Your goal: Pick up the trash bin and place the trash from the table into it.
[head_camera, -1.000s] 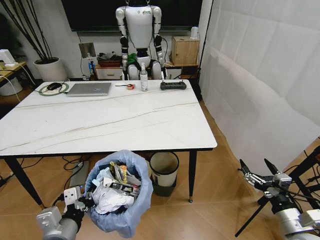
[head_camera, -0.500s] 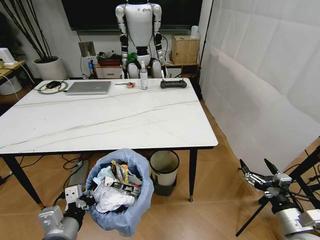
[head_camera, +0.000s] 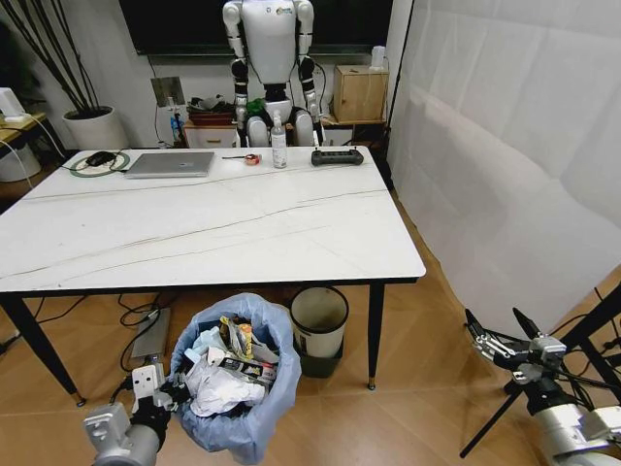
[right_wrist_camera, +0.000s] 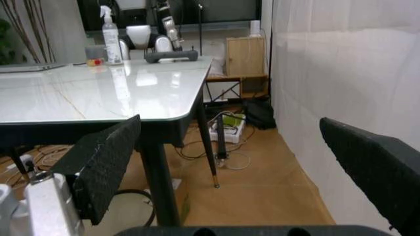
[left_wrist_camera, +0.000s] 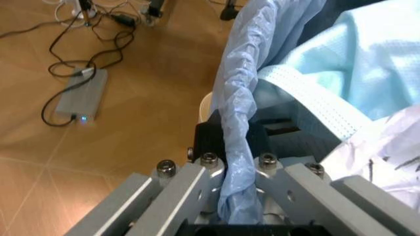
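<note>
Fingers: left clamping trash bin rim | right spread, empty

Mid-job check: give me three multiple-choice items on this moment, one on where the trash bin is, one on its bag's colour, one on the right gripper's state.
1. Where is the trash bin?
A. On the table
B. Held off the floor by the table's near edge
C. Beside the laptop

2. What colour is the bin's bag?
A. Light blue
B. Black
C. Yellow

3. What is the state of the right gripper?
A. Shut on the bin
B. Shut on a can
C. Open, holding nothing

Answers: 1 B, the head view shows it low in front of the table, with the left gripper at its rim; 2 A, the liner reads light blue; 3 C, its fingers are spread apart.
</note>
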You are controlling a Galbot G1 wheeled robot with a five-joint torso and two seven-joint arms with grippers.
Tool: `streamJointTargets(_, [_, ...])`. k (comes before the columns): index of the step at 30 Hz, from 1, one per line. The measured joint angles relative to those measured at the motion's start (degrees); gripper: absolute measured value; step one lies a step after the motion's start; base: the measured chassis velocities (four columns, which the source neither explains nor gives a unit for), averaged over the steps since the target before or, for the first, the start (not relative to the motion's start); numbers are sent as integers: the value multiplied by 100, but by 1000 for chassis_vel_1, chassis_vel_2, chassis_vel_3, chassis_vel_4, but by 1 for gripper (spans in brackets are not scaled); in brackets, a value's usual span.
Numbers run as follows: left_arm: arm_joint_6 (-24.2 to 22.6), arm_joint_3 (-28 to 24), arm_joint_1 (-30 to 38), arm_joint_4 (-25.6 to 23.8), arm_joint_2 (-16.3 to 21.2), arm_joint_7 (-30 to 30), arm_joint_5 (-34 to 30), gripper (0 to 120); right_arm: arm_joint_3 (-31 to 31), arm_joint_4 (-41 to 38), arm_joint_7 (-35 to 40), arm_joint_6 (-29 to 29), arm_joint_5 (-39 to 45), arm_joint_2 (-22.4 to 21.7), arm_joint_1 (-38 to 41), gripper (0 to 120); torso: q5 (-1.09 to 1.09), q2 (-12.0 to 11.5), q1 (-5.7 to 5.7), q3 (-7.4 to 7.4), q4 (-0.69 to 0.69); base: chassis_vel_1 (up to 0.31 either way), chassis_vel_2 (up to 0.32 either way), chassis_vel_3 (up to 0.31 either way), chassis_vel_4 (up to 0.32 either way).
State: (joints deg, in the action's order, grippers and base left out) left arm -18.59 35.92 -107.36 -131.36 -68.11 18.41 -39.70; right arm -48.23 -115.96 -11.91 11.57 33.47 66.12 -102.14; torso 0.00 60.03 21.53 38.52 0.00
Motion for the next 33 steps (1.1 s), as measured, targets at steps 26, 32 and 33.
streamJointTargets(26, [-52,63,165,531,-85,90,-390,0,0,0,0,0,0,0,0,100,0,-721,-313,-410,0,0,0,0,0])
streamJointTargets(32, [-71,36,187,558,-112,114,-395,0,0,0,0,0,0,0,0,100,0,-907,-393,-515,0,0,0,0,0])
streamJointTargets(33, [-71,36,187,558,-112,114,-395,0,0,0,0,0,0,0,0,100,0,-907,-393,-515,0,0,0,0,0])
